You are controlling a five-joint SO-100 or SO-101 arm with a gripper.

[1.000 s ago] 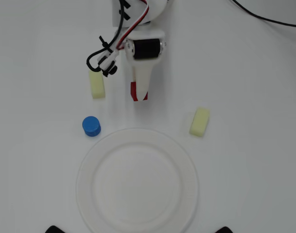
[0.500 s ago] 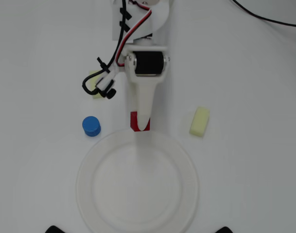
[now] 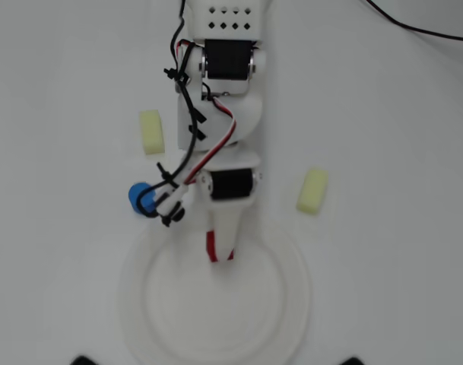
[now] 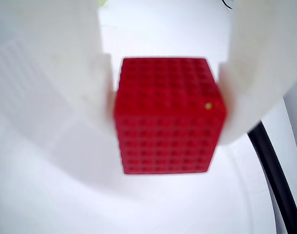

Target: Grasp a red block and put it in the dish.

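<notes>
Red block (image 4: 168, 114) sits clamped between the pincer (image 3: 220, 257) fingers, above the dish (image 3: 292, 304).

From the overhead view we are looking straight down on the whole white tabletop (image 3: 383, 114) from well above, while from the wrist view we are peering along the claw (image 4: 165, 112), very close, both sharing the red block (image 4: 168, 117).

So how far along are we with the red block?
Grasp done: the pincer is shut on the red block, clamped between both fingers. In hand: it is being carried over the dish. Left: lower it and release.
</notes>
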